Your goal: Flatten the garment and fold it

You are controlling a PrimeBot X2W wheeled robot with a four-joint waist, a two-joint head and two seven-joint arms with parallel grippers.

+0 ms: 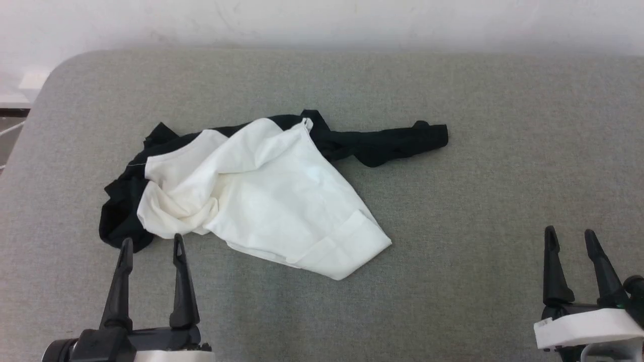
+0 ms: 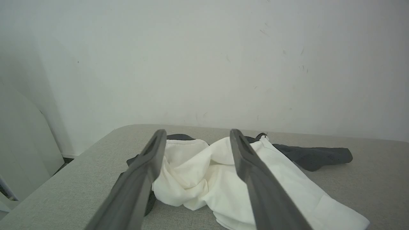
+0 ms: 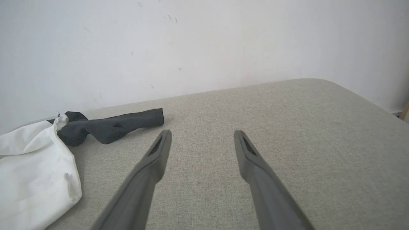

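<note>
Though white-bodied, the garment [image 1: 266,196] lies crumpled — black-sleeved.

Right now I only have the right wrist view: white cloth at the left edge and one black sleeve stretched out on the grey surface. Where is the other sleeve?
Observer: In the head view a black bunch, likely the other sleeve, sticks out from under the garment on the robot's left side.
Operator: How close is the left gripper to it?
Observer: The left gripper is open. Its fingertips overlap the near edge of that bunch and of the white cloth, but I cannot tell whether they touch.
Operator: Is the white part flat over there?
Observer: No. Its left half is crumpled into deep folds, directly ahead of the left gripper.
</note>
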